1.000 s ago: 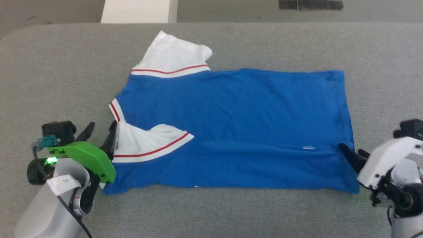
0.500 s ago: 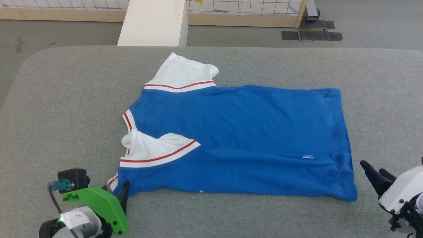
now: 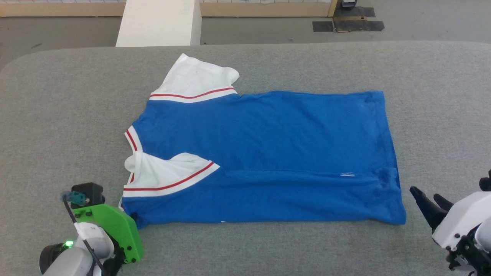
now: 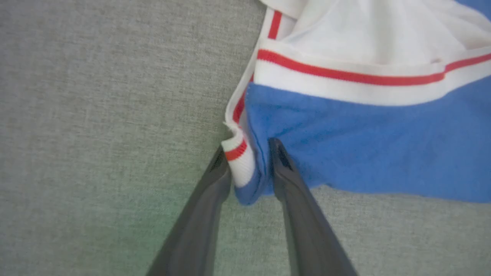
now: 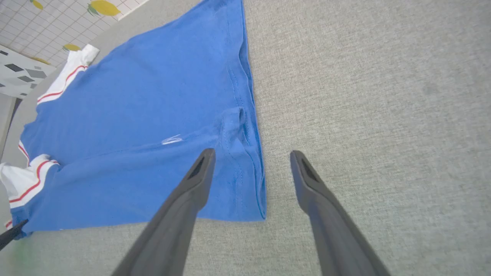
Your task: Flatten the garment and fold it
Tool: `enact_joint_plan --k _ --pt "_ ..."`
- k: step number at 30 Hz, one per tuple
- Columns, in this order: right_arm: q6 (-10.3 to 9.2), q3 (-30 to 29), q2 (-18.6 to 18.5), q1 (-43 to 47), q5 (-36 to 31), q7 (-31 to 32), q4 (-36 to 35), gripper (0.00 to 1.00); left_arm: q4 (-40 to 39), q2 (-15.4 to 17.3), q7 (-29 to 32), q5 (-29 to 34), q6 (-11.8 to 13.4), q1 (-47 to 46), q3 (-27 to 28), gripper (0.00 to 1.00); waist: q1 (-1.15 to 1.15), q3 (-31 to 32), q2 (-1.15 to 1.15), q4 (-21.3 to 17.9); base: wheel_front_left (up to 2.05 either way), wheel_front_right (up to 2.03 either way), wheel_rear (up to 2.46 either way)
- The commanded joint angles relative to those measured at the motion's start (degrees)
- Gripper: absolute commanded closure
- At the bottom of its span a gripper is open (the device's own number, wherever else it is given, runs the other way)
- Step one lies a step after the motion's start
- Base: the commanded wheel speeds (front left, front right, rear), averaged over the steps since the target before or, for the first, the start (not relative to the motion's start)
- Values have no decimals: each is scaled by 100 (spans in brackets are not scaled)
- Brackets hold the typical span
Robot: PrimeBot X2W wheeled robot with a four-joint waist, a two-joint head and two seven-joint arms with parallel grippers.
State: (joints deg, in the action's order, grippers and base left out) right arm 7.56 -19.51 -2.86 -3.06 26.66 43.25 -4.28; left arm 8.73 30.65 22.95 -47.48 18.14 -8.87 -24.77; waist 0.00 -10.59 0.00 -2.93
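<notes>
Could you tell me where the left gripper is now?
In the left wrist view, the left gripper grips the garment corner, at the head view's lower left.

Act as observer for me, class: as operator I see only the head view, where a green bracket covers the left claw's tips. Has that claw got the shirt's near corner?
Observer: Yes. In the left wrist view the left claw pinches the corner of the shirt, with blue cloth and the striped trim bunched between its fingers.
Operator: And the right claw, is it holding anything?
Observer: No. The right wrist view shows the right claw wide open and holding nothing. In that view the shirt's hem runs up between its fingers, one over blue cloth, the other over bare table.
</notes>
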Motion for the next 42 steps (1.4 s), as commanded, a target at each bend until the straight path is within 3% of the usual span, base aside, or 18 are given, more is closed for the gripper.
enact_joint_plan --k 1,8,12,21,22,24,29,35,42 --pt "-8 60 -2 120 -205 68 -135 0 37 7 50 -24 -33 86 -45 100 0 -16 0 -17 0 0 0" --pt "-8 473 -2 306 -1186 626 -584 0 -767 140 -257 7 213 441 186 100 0 -51 0 53 0 0 0" --pt "-8 780 -2 96 -1806 822 -288 0 -1273 193 -284 38 393 634 232 100 0 -156 0 140 0 0 0" --pt "-8 1009 -2 -285 -2373 861 650 0 -1459 179 -249 45 437 626 189 100 0 -316 0 242 0 0 0" --pt "-8 1031 -2 -313 -2357 870 726 52 -1449 174 -254 39 428 616 190 100 0 -318 0 247 0 0 0" --pt "-8 1042 -10 -364 -2288 853 791 100 -1418 166 -261 11 401 609 197 100 0 -296 0 250 0 0 0" --pt "-8 975 -173 -361 -1970 867 558 100 -1355 202 -296 -97 385 644 325 100 0 -97 0 262 0 0 0" --pt "-8 718 -433 108 -1642 1310 -95 100 -1608 398 -108 -246 598 989 492 100 0 158 0 253 0 0 0" --pt "-8 541 -324 682 -1554 1652 -213 100 -1703 381 94 -445 732 1419 450 100 0 190 0 228 0 0 0"
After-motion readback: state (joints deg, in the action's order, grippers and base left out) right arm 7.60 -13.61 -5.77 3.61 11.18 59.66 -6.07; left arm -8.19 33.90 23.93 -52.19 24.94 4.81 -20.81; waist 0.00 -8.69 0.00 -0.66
